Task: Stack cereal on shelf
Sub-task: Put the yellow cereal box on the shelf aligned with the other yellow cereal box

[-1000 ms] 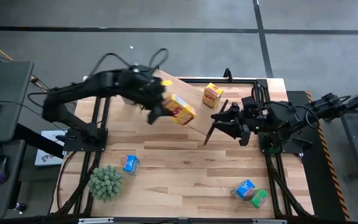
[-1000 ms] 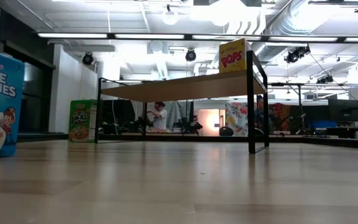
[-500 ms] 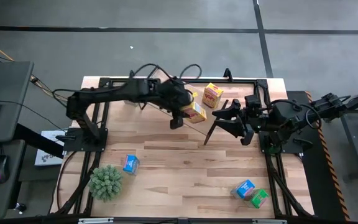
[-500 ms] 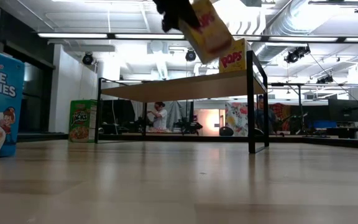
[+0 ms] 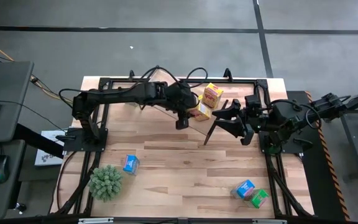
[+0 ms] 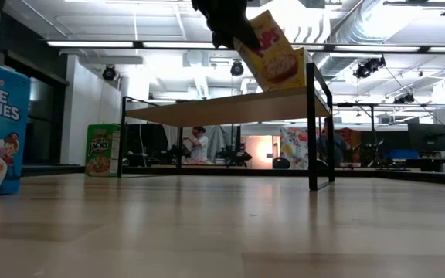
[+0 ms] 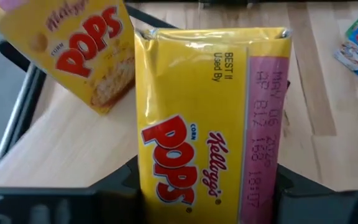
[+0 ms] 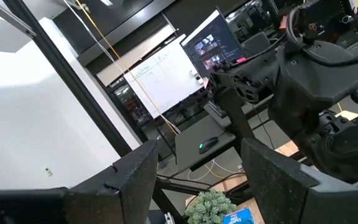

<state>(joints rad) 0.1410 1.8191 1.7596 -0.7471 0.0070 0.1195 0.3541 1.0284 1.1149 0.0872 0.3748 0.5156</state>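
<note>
Yellow Pops box (image 7: 204, 118) tilted over shelf (image 5: 166, 102), beside second Pops box (image 5: 212, 94)

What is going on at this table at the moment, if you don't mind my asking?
The left gripper is clamped on a yellow Pops box, holding it tilted above the shelf, close beside a second Pops box that already stands there. The right gripper waits open near the shelf's end. A blue box, another blue box and a green box lie on the table.
</note>
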